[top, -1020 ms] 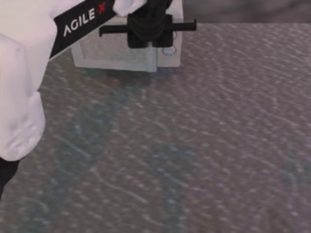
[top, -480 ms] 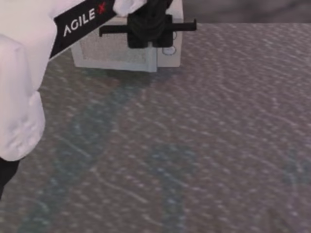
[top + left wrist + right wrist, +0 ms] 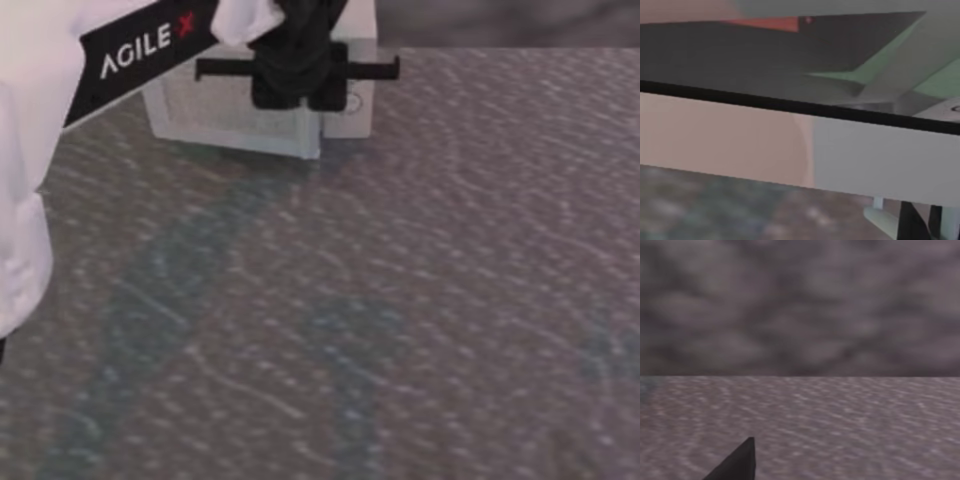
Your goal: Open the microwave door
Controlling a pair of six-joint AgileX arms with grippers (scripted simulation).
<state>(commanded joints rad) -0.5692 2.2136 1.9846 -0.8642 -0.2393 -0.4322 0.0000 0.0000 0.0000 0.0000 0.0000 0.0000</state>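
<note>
The beige-white microwave (image 3: 355, 110) stands at the table's far left, its knob panel to the right of the door. The microwave door (image 3: 230, 115), with a grey mesh window, stands slightly ajar, its right edge swung out toward the front. My left gripper (image 3: 300, 85) hangs over the door's right edge. In the left wrist view the door (image 3: 865, 155) fills the middle, the dark cavity shows above it, and the gripper's black fingers (image 3: 912, 227) are shut on the pale handle strip (image 3: 882, 218). Only one dark fingertip (image 3: 740, 462) of my right gripper shows.
The grey mottled table (image 3: 400, 300) stretches in front of and to the right of the microwave. My left arm's white links (image 3: 30, 200) cross the top view's left side. The right wrist view shows only the table surface (image 3: 840, 415) and a grey backdrop.
My left arm has pulled back and to the left. The door's right edge has swung a little out from the microwave's front with the gripper.
</note>
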